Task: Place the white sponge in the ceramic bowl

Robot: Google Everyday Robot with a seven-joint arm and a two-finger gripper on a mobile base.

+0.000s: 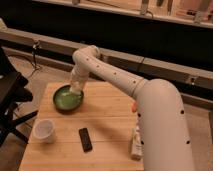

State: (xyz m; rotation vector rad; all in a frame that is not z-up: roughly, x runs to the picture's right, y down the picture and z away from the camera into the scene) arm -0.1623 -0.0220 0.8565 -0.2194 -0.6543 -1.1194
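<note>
The ceramic bowl (67, 98), green inside with a darker rim, sits on the wooden table (110, 127) at the back left. My gripper (76, 88) hangs at the bowl's right rim, well above it, at the end of the long white arm (115, 75). A whitish patch at the gripper's tip may be the white sponge, but I cannot make it out as a separate thing.
A white plastic cup (44, 130) stands at the front left of the table. A black remote-like bar (85, 139) lies at the front middle. A white bottle (135, 142) stands at the right edge beside my arm's base. A black chair (10, 100) is to the left.
</note>
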